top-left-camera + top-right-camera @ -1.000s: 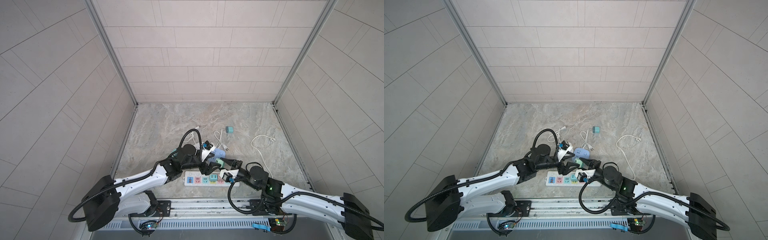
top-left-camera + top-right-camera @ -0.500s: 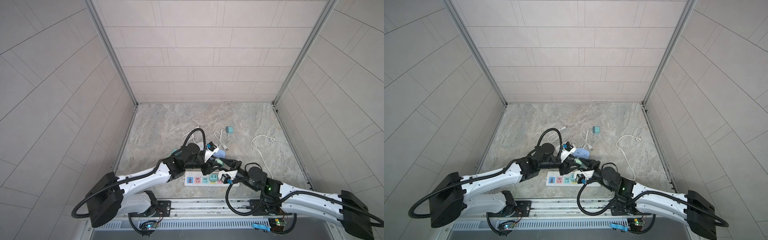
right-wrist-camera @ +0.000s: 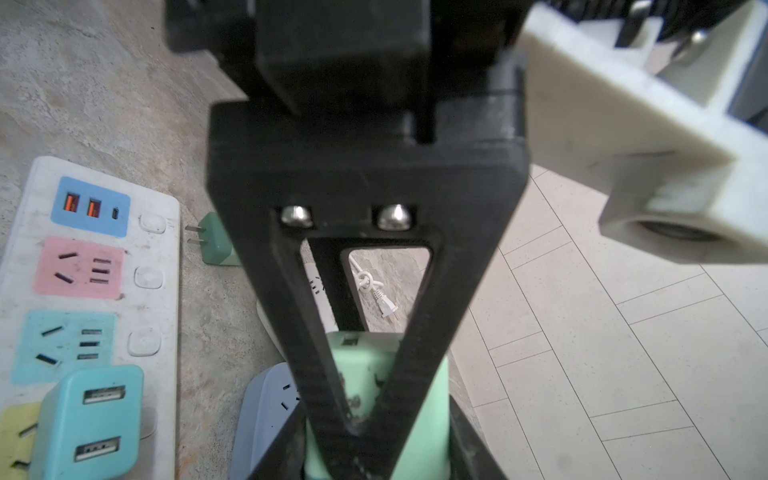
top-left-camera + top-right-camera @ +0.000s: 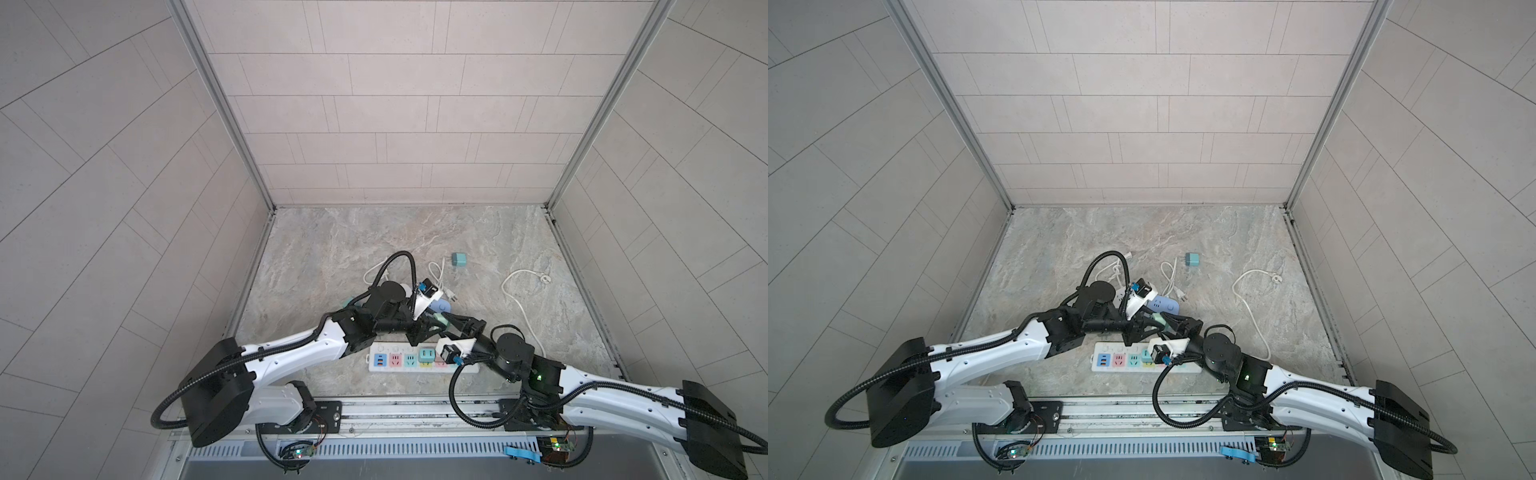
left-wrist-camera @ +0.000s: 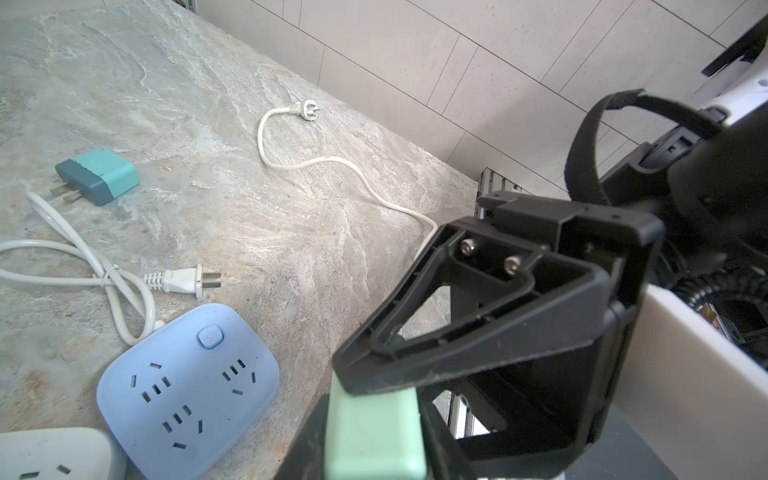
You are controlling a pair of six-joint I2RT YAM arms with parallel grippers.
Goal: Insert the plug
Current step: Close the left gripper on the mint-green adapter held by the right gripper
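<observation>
You have the mint-green plastic plug [image 4: 439,320], a smooth block with rounded corners, pinched from two sides at once. Your left tool [image 4: 429,326] is clamped narrow on it, and your right tool [image 4: 1177,327] grips it from the opposite side. In both top views it sits just behind the long white power strip [image 4: 388,348] and just in front of the pale-blue rounded socket hub [image 5: 187,390], not in any socket. Its prongs are hidden from you. In the right wrist view one end face shows a small slot.

The strip carries coloured socket pads: blue with two orange USB ports, pink, teal, then yellow, where a glossy teal USB charger [image 3: 89,419] stands plugged in. A second green adapter [image 3: 216,245] lies just beside the strip, its two bare prongs pointing toward it. Beyond the hub lie a knotted white cable with a ribbed two-pin plug [image 5: 183,280] and a teal and dark-blue adapter [image 5: 97,175] on its side. Well apart to your right is a loose white cord ending in a round plug [image 5: 305,110].

The surface [image 4: 353,249] is matt, grey-beige and veined like stone. Pale rectangular tiles line the three walls [image 4: 395,104], with aluminium posts at the back corners.
</observation>
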